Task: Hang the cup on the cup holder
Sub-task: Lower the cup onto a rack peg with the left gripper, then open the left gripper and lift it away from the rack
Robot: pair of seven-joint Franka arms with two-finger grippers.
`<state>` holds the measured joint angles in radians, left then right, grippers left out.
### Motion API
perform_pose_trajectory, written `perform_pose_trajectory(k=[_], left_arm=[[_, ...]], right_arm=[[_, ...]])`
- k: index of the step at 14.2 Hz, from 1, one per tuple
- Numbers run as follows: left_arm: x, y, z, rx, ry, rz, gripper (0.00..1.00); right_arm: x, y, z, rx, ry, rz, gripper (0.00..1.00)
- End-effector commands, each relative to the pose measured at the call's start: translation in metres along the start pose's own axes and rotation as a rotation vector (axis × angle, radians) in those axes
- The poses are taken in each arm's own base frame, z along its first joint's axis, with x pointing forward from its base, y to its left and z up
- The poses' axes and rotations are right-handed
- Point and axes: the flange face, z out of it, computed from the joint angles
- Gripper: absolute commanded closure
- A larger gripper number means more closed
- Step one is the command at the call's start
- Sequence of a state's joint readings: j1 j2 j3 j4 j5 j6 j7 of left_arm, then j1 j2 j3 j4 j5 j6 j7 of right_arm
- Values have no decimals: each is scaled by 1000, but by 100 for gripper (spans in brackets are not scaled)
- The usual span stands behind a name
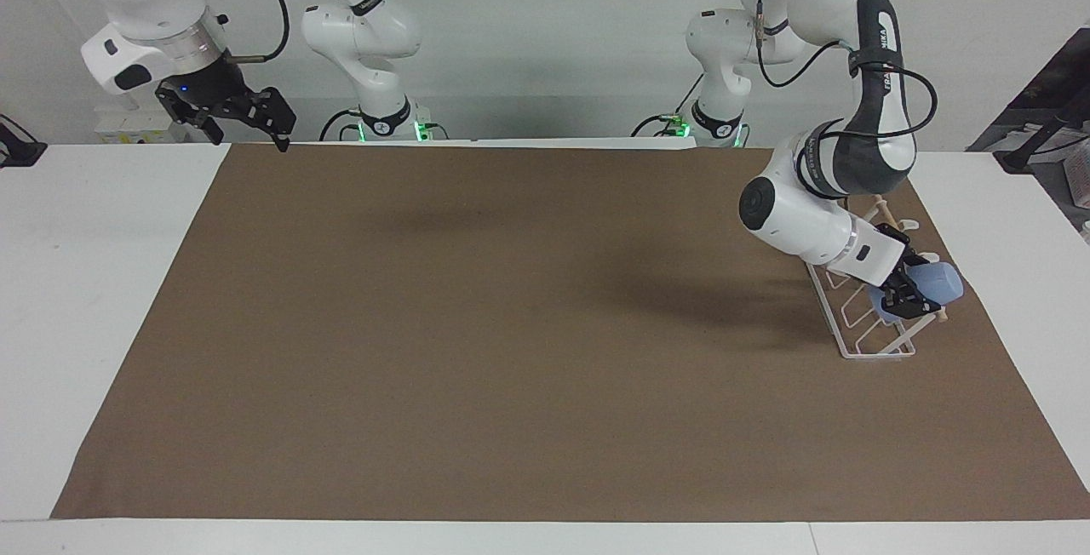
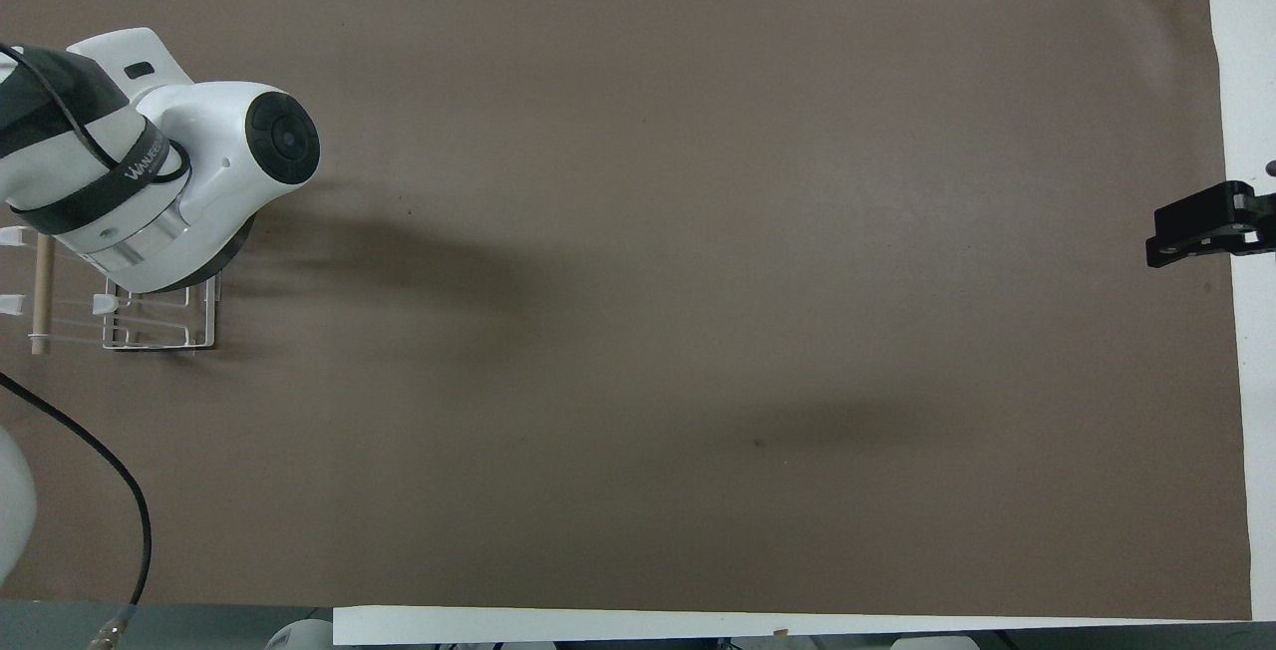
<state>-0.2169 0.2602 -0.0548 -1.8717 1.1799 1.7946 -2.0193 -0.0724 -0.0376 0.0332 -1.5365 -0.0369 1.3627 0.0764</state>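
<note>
The light blue cup [image 1: 938, 283] lies tilted on its side in my left gripper [image 1: 907, 294], which is shut on it. It is held over the end of the white wire cup holder [image 1: 862, 335] that lies farther from the robots, level with its wooden rod [image 1: 886, 215]. I cannot tell whether a prong is inside the cup. In the overhead view the cup holder [image 2: 159, 333] and its rod [image 2: 42, 296] show, but the left wrist hides the cup. My right gripper [image 1: 249, 119] waits open and empty high over the mat's right end; it also shows in the overhead view [image 2: 1199, 226].
A brown mat [image 1: 511, 325] covers most of the white table [image 1: 102, 223]. The cup holder stands on the mat at the left arm's end. A black cable [image 2: 95, 451] hangs from the left arm near the mat's edge closest to the robots.
</note>
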Motion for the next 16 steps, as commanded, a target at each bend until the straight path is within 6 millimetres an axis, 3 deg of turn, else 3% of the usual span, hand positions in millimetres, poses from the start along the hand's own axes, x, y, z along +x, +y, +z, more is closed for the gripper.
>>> perform_pose_trajectory(k=[1, 3, 4, 6, 9, 12, 16], left_arm=[[-6, -16, 10, 24, -34, 22, 60], [-11, -19, 11, 18, -40, 35, 50], [-14, -19, 10, 18, -46, 41, 37], [-17, -20, 8, 33, -79, 31, 2], [-19, -19, -1, 39, -107, 27, 0], [-6, -10, -8, 36, -132, 15, 0], [50, 3, -28, 55, -233, 48, 0]], right_arm=[[-2, 3, -1, -3, -8, -17, 1], [-2, 3, -2, -3, -7, -17, 1], [-2, 3, -2, -3, -7, -17, 1], [-1, 4, -2, -2, -5, -15, 1], [-2, 3, -2, -3, -5, -17, 1], [-2, 3, -2, -3, -7, -17, 1], [-2, 3, -2, -3, -5, -17, 1]])
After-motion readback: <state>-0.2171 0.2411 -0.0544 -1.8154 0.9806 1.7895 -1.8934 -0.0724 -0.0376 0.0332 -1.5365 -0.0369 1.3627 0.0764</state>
